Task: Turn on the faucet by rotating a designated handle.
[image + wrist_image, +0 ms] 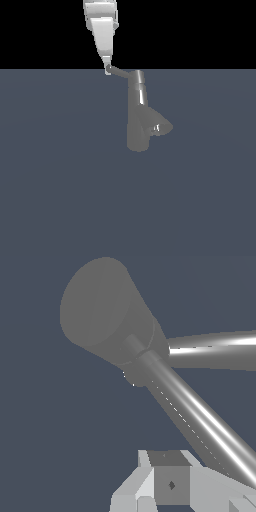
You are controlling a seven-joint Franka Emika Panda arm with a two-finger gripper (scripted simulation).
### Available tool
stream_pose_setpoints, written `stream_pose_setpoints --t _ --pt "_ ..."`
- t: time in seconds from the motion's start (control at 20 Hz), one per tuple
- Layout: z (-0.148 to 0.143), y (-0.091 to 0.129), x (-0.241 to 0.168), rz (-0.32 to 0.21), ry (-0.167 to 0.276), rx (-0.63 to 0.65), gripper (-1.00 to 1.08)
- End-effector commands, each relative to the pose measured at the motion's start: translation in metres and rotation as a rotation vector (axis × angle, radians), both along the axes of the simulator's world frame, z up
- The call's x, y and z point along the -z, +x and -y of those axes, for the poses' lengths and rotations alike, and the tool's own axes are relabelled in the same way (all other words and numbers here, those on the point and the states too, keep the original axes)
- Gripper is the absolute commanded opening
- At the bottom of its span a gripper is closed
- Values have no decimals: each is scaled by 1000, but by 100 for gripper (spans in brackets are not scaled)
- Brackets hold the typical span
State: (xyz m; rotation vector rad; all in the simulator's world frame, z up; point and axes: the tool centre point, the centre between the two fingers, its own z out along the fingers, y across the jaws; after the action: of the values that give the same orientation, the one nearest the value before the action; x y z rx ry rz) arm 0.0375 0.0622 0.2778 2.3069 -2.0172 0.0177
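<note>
The faucet stands upright in the middle of the exterior view, a shiny grey column with its short wide spout angled toward that view's right. The handle juts from the cap toward that view's left. My gripper comes down from above, and its tip rests against the handle's free end. In the wrist view the handle runs as a long bright rod from the faucet body to beside my gripper. The fingers look pressed together with nothing between them.
The faucet stands on a flat blue-grey floor with a black background behind it. No other objects show in either view.
</note>
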Motion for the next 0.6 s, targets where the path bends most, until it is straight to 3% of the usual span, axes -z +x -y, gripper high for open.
stream_pose_setpoints --t 0.0,0.55 --pt "9 -7 -2 -4 -2 3 -100" --pt "40 -33 -15 -10 -2 0 -100"
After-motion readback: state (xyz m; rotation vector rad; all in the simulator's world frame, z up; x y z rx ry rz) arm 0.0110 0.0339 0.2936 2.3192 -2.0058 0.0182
